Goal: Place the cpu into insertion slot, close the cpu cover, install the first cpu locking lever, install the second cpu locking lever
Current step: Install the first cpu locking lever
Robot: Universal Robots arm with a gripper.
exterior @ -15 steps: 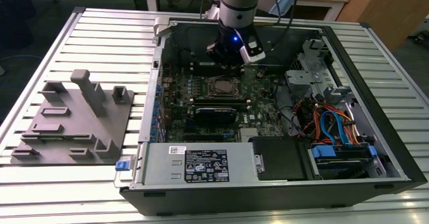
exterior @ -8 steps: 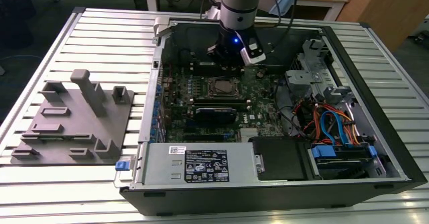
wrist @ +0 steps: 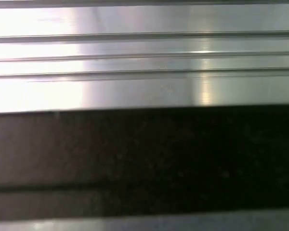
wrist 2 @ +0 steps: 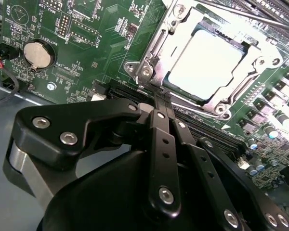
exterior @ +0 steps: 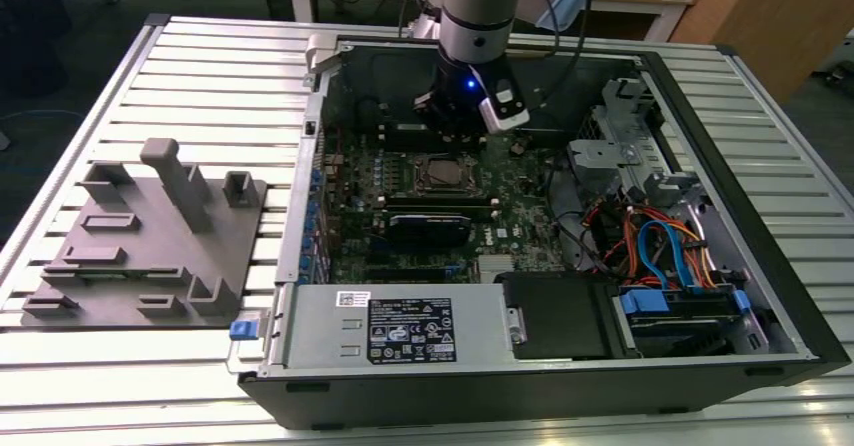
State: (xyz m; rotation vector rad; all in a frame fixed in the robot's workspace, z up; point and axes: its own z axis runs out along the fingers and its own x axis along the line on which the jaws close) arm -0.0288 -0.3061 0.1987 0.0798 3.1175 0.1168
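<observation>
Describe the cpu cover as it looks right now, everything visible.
The cpu cover is a thin silver metal frame with a large central window, lying flat and closed over the insertion slot on the green circuit board. The cpu shows through the window, its pale metal top glaring. Screws sit at the frame's corners. In the second wrist view the hand is just beside the frame's near edge; contact can't be confirmed.
</observation>
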